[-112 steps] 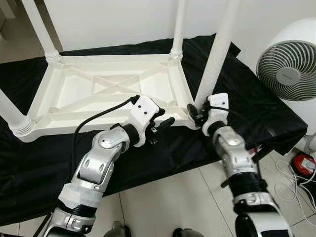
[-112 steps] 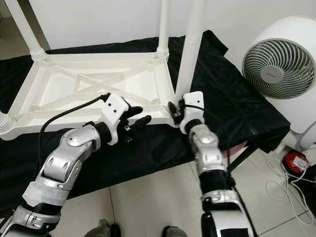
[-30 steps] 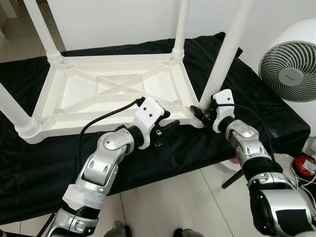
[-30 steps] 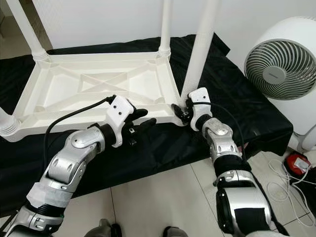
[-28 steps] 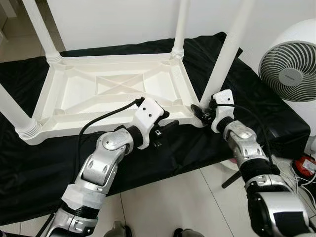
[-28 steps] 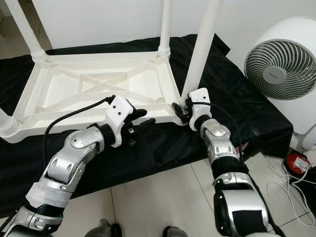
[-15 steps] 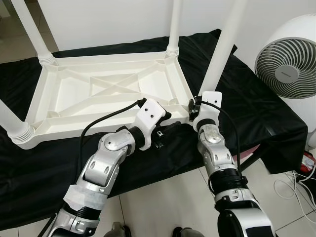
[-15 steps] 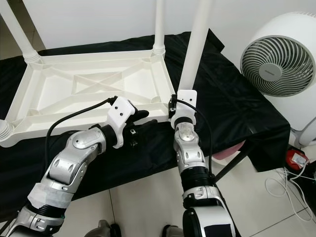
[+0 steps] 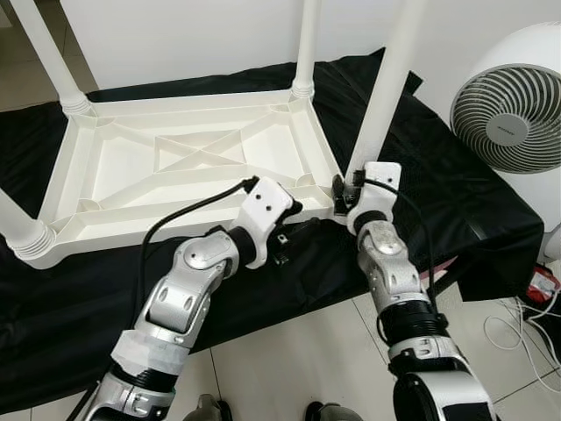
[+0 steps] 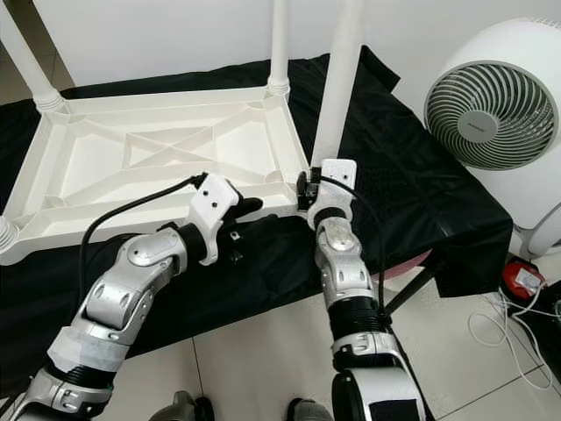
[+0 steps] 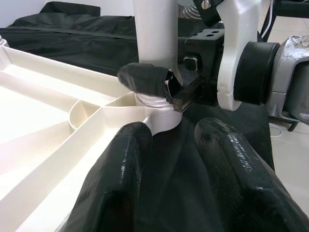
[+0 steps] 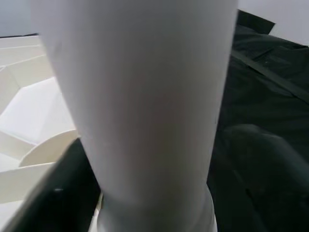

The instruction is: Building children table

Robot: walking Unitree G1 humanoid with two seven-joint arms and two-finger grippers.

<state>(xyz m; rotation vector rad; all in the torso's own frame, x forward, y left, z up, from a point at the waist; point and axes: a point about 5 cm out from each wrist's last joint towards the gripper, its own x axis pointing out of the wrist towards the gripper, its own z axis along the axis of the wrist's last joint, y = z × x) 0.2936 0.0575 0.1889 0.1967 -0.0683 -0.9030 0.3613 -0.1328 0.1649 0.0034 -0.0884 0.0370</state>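
The table top (image 9: 175, 167) lies upside down on a black cloth (image 9: 456, 202), ribs up, with legs standing at its corners. The right gripper (image 11: 159, 86) pinches the base of the near right leg (image 9: 384, 88) just above its socket, one finger on each side. The left gripper (image 9: 294, 230) rests at the near rim, left of that corner, fingers spread and holding nothing. The leg looks slightly tilted, so it may not be fully seated. If the right gripper twists or pushes while the leg leans, it could cross-thread or jam. A hard sideways push could also slide the light top across the cloth, since the left gripper only rests near the rim and does not clamp it. The top's near edge lies close to the cloth's near drop, and a fan (image 9: 508, 123) stands at far right, clear of the arms.
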